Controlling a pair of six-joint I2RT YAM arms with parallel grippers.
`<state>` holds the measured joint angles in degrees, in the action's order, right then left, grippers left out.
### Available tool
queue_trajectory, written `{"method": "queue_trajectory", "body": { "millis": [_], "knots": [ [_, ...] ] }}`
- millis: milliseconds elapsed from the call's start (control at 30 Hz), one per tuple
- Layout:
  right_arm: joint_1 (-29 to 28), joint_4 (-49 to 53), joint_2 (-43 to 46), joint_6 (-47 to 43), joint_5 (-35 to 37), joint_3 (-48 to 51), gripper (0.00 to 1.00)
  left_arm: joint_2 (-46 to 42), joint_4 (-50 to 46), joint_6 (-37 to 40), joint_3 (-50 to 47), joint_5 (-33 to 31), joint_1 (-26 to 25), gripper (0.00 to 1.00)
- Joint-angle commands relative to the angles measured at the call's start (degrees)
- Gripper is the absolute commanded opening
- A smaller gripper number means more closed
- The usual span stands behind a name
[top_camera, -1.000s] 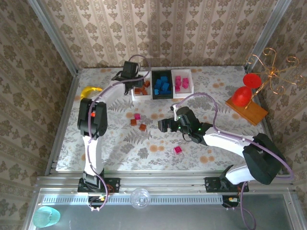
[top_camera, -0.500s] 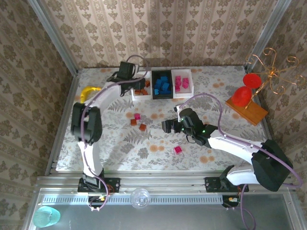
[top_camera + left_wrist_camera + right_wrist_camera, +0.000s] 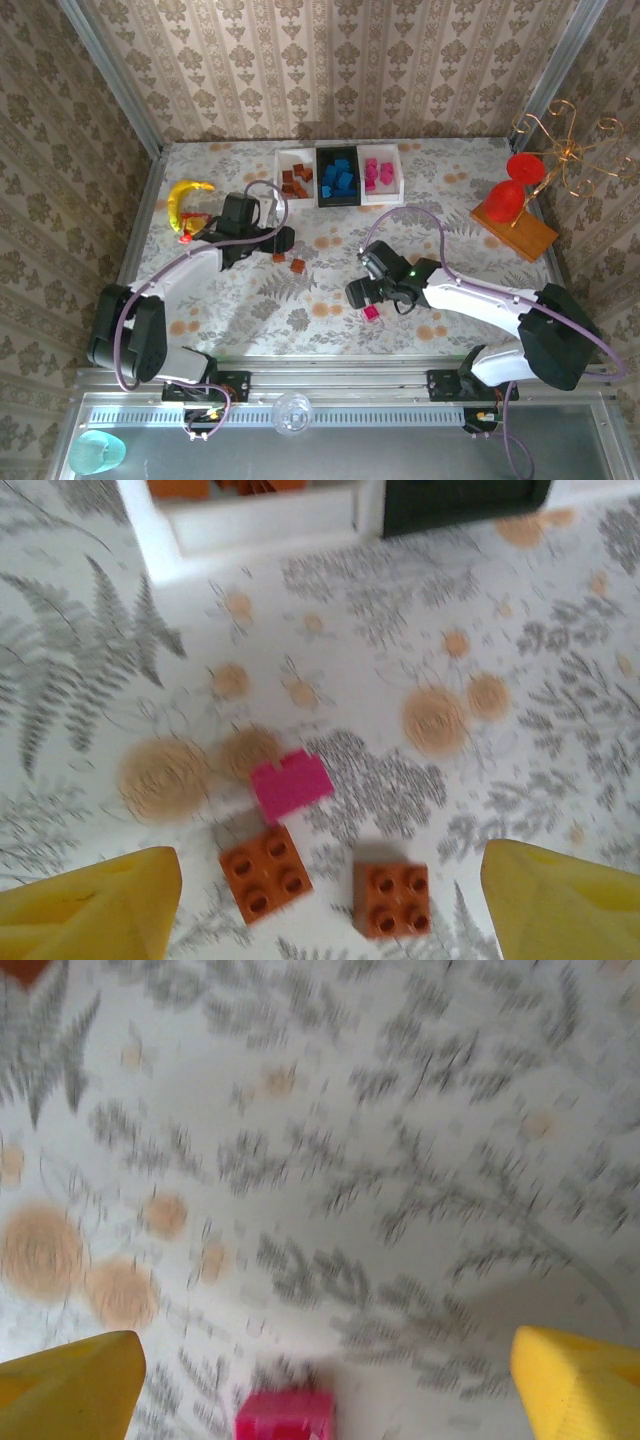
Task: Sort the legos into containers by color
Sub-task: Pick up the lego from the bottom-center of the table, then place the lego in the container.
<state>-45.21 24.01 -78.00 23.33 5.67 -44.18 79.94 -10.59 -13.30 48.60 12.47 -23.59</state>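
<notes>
Three joined containers stand at the back: a white tray (image 3: 283, 158) with brown legos, a black tray (image 3: 338, 152) with blue ones, and a white tray (image 3: 398, 170) with pink ones. My left gripper (image 3: 277, 240) hangs open over three loose legos. In the left wrist view these are a pink lego (image 3: 290, 785) and two brown legos (image 3: 265, 872) (image 3: 392, 898), lying between and ahead of my yellow fingers (image 3: 90, 910). My right gripper (image 3: 360, 295) is open just above a lone pink lego (image 3: 371, 312), which sits between its fingertips (image 3: 70, 1385) at the lower edge of the right wrist view (image 3: 285, 1415).
A yellow banana (image 3: 185, 195) and a small red toy (image 3: 184, 237) lie at the left. An orange board (image 3: 520, 228) with red pieces and a wire stand (image 3: 565, 150) occupy the right. Metal rails border the table.
My left gripper pulled back from the white tray with brown legos to the loose legos and opened. My right gripper moved nearer and down toward the lone pink lego.
</notes>
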Motion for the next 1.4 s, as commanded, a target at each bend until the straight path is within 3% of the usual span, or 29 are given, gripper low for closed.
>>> {"method": "queue_trajectory", "body": {
  "millis": [0, 467, 633, 767, 1100, 1233, 1367],
  "knots": [
    [-2.17, 6.47, -0.05, 2.15, -3.29, 0.06, 0.92, -2.63, 2.89, -0.51, -1.59, 5.43, 0.08, 0.81],
    [-4.95, 7.02, -9.52, 1.39, -0.44, -1.5, 0.54, -3.39, 7.64, -2.34, -3.58, 8.99, 0.05, 0.84],
    [-5.06, 4.05, -8.83, 0.89, -0.57, -1.34, 0.4, -3.26, 8.64, -2.43, -4.12, 11.68, 0.09, 0.84],
    [-4.07, 2.64, -5.42, 0.79, 1.2, -1.0, 0.37, -3.26, 9.92, -2.11, -4.97, 15.4, 0.13, 0.84],
    [12.37, -13.52, 6.74, 3.41, -4.4, -0.09, 0.35, -4.62, 20.78, -3.38, -10.66, 27.23, 0.61, 0.87],
    [18.54, -17.6, 3.93, 2.56, -1.62, -5.29, 0.35, -5.08, 24.33, -5.13, -10.98, 30.33, -0.38, 0.87],
    [23.85, -20.29, -4.26, 1.94, -1.17, -12.87, 0.36, -6.35, 23.62, -5.99, -10.37, 26.31, -2.22, 0.87]
  ]
}}
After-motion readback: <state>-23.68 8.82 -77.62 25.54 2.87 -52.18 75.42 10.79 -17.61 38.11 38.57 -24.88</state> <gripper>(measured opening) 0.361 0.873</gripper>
